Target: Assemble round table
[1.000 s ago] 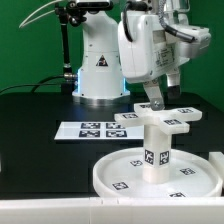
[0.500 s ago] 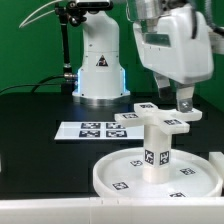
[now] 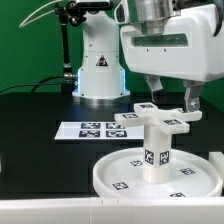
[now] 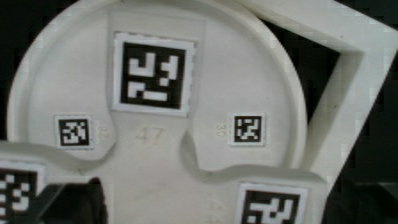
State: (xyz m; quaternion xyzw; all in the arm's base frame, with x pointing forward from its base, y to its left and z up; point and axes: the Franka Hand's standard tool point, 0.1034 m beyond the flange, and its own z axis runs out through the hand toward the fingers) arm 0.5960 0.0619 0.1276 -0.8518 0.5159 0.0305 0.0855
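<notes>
While the exterior view was taken, the round disc (image 3: 155, 175) lay on the black worktop (image 3: 40, 140), rim up. The cylinder leg (image 3: 156, 150) stood upright at its centre, capped by the cross-shaped base piece (image 3: 157, 116), apparently stacked for joining. The end effector (image 3: 168, 100) hung just above, fingers spread, grasping nothing. Marker board (image 3: 92, 129) lay behind. Wrist view: cross-shaped base piece (image 4: 169, 100) filled the picture, seen close from above.

One large rimmed round disc (image 3: 158, 176); one short thick cylinder leg (image 3: 156, 150) standing on it; one cross-shaped base piece (image 3: 158, 115) atop the leg; one marker board (image 3: 92, 130) on the table; one gripper (image 3: 170, 98); one arm base (image 3: 98, 62) behind.
</notes>
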